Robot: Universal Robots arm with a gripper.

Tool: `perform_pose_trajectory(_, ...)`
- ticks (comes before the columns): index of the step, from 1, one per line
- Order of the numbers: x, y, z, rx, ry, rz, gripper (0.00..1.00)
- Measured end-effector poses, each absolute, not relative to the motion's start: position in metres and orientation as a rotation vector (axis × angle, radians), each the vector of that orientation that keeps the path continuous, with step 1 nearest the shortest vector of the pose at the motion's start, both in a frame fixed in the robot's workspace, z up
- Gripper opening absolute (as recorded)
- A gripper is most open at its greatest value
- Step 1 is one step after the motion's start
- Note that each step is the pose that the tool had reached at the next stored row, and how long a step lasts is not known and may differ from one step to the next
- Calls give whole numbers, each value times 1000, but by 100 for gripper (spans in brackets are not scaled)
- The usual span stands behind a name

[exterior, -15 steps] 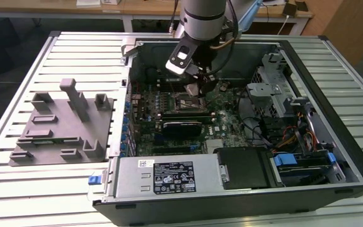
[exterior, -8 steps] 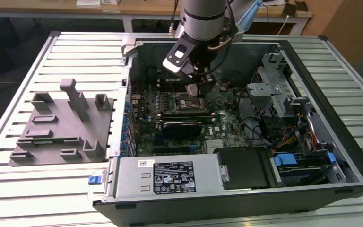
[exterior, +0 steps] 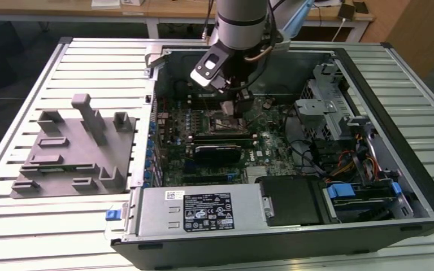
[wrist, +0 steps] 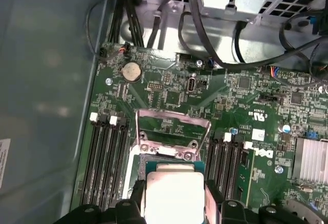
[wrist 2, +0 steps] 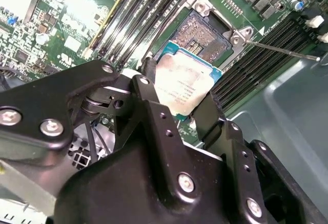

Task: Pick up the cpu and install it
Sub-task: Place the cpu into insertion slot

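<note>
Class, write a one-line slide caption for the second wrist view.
The claw grips the cpu by two opposite edges, close to the open socket on the green motherboard.

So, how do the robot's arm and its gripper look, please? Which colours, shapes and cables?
The arm is a round silver-grey tube with a dark ring around it. A thin dark cable runs beside it. The gripper is matte black, built of flat angular links joined by silver screws. Its two narrow black fingers carry small holes.
</note>
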State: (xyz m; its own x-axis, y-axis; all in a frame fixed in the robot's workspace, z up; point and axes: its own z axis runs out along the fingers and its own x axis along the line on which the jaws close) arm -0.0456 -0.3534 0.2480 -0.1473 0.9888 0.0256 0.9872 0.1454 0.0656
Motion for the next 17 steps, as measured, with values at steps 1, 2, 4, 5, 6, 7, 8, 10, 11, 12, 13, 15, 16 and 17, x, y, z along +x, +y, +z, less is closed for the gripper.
perform_pose_trajectory(1, -46, -353, 247, 2036, 2360, 104, 54)
perform_pose_trajectory(2, -46, -353, 247, 2041, 2354, 103, 54)
perform_pose_trajectory(4, -46, -353, 246, 2082, 2317, 103, 54)
perform_pose_trajectory(5, -46, -353, 245, 2101, 2300, 102, 54)
perform_pose_trajectory(6, -46, -353, 245, 2110, 2290, 102, 54)
perform_pose_trajectory(7, -47, -353, 244, 2111, 2290, 102, 54)
perform_pose_trajectory(8, -47, -353, 244, 2111, 2290, 102, 54)
perform_pose_trajectory(10, -48, -353, 242, 2110, 2289, 100, 54)
perform_pose_trajectory(11, -48, -353, 241, 2108, 2288, 96, 54)
perform_pose_trajectory(12, -48, -353, 240, 2106, 2286, 91, 54)
perform_pose_trajectory(13, -48, -353, 239, 2105, 2284, 87, 54)
perform_pose_trajectory(15, -49, -353, 236, 2102, 2282, 79, 54)
perform_pose_trajectory(16, -49, -353, 235, 2102, 2281, 78, 54)
perform_pose_trajectory(17, -49, -353, 234, 2103, 2280, 77, 54)
